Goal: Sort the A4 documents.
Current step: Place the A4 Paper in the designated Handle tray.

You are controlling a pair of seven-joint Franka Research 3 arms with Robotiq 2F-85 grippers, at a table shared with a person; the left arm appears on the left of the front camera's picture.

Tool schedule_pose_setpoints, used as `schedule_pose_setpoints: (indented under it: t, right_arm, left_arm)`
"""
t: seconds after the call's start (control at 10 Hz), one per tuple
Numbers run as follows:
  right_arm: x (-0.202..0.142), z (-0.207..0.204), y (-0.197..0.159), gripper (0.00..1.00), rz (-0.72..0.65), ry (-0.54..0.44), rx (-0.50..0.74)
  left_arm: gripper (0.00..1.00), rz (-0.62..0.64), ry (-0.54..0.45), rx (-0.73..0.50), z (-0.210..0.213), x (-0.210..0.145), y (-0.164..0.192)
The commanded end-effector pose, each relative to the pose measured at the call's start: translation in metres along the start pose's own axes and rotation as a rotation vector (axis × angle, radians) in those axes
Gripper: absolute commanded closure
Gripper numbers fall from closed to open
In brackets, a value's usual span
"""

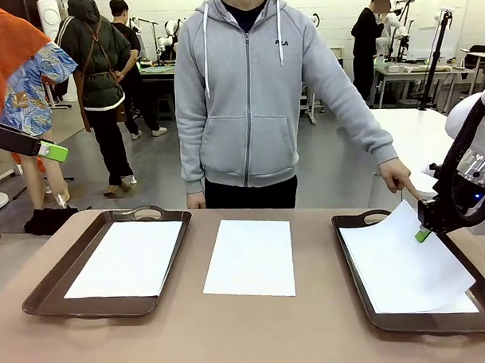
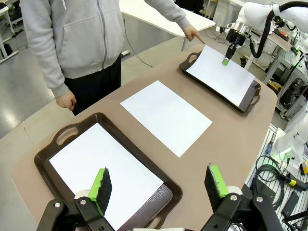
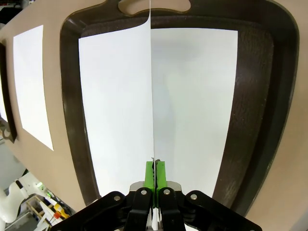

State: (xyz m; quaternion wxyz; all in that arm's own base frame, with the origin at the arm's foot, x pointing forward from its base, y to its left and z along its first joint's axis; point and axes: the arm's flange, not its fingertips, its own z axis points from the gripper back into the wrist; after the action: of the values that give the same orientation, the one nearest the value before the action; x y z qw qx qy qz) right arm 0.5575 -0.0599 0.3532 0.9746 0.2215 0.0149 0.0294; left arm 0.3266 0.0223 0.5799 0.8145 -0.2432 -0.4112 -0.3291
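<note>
Pinching the top sheet (image 1: 405, 263) by its right edge with the right gripper (image 3: 155, 166), green pads pressing narrow on the paper. Holding that edge lifted above the right tray (image 1: 353, 261), with the rest of the sheet sloping back down into it. Partly covering a second sheet (image 3: 202, 96) lying flat in the same tray. Pointing down with a person's hand (image 1: 398, 176) just beyond the tray's far handle, close to the gripper. Showing a third sheet (image 1: 249, 257) flat on the table (image 1: 311, 330), just left of the tray. Farther left of the tray, showing a fourth sheet (image 1: 130, 257) inside the left tray (image 1: 51, 288). Hovering the left gripper (image 2: 158, 175) above that sheet, well left of the right tray, fingers spreading wide and gripping nothing.
</note>
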Motion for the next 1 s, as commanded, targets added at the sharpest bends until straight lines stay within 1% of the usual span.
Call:
schedule_pose_setpoints:
  t: [0.0,0.1,0.2,0.3,0.4,0.5,0.6,0.7,0.8,0.9]
  right_arm:
    - [0.005,-0.002,-0.001,0.85,-0.014,0.017,-0.016]
    - [0.005,-0.002,-0.001,0.8,-0.012,0.016,-0.019]
    - [0.005,-0.002,-0.001,0.66,-0.012,0.016,-0.028]
    - [0.005,-0.001,-0.002,0.61,-0.013,0.013,-0.034]
    - [0.005,0.002,-0.002,0.47,-0.02,-0.009,-0.025]
    - [0.004,0.005,-0.002,0.42,-0.024,-0.013,-0.034]
    - [0.003,0.007,-0.004,0.28,-0.034,-0.014,-0.044]
    - [0.002,0.009,-0.007,0.23,-0.046,-0.02,-0.064]
    - [0.0,0.011,-0.011,0.09,-0.056,-0.018,-0.079]
    - [-0.002,0.014,-0.014,0.04,-0.064,-0.024,-0.088]
  left_arm:
    - [0.0,-0.004,-0.002,-0.006,0.0,0.0,0.0]
    - [0.0,-0.004,-0.002,-0.006,0.0,0.0,0.0]
    - [0.0,-0.004,-0.002,-0.006,0.0,0.0,0.0]
    - [0.0,-0.004,-0.002,-0.006,0.0,0.0,0.0]
    - [0.0,-0.004,-0.002,-0.006,0.0,0.0,0.0]
    - [0.0,-0.004,-0.002,-0.006,0.0,0.0,0.0]
    - [0.0,-0.004,-0.002,-0.006,0.0,0.0,0.0]
    - [0.0,-0.004,-0.002,-0.006,0.0,0.0,0.0]
    - [0.0,-0.004,-0.002,-0.006,0.0,0.0,0.0]
    - [0.0,-0.004,-0.002,-0.006,0.0,0.0,0.0]
